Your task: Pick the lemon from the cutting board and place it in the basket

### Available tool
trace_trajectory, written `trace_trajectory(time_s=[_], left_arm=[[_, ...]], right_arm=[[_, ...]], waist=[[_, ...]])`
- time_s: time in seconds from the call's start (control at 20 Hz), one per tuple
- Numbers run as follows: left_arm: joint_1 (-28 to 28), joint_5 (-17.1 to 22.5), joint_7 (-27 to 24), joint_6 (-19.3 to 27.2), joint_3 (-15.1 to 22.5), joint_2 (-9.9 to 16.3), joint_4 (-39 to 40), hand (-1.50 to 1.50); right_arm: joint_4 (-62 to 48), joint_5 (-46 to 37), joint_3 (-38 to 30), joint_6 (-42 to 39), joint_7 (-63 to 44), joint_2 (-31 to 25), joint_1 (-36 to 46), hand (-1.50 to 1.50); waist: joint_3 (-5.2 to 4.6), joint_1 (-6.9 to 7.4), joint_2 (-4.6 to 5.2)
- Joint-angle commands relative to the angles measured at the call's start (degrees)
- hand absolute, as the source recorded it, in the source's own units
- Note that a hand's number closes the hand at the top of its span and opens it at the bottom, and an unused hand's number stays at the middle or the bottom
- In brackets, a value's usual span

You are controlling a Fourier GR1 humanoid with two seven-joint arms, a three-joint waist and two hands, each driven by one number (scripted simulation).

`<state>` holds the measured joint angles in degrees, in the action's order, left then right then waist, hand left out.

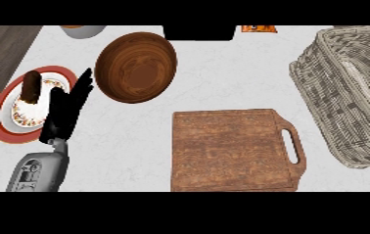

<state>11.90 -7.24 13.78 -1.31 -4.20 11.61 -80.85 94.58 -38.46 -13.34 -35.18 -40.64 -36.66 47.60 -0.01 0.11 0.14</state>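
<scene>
Cutting board (233,150): worn, mottled brown wood, matt. Bowl (136,67): turned wood with ringed grain, a faint sheen noted. Basket (336,91): woven pale wicker, rough. Surface (231,76): white, faintly veined like marble, smooth.

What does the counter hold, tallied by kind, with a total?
Cutting board: 1
Basket: 1
Wooden bowl: 1
Plate: 1
Lemon: 0 visible
Cut-off items at the top edge: 3, unidentifiable
Brown item on the plate: 1
Total: 8
Left hand rests open at the left.
</scene>
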Motion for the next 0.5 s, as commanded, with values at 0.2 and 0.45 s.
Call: trace_trajectory(time_s=[0.2,0.45], left_arm=[[3.4,-2.1,-1.3,2.3,0.1,-1.5,4.1,0.00],[-1.4,-1.9,-4.3,1.5,0.1,-1.6,3.0,0.00]], right_arm=[[-14.7,-3.9,-2.8,9.2,18.1,-6.5,-6.4,1.50],[-21.5,-0.5,-5.8,7.7,27.0,-10.1,-6.1,1.50]], waist=[[0.02,0.06,0.07],[0.00,0.27,-0.02]])
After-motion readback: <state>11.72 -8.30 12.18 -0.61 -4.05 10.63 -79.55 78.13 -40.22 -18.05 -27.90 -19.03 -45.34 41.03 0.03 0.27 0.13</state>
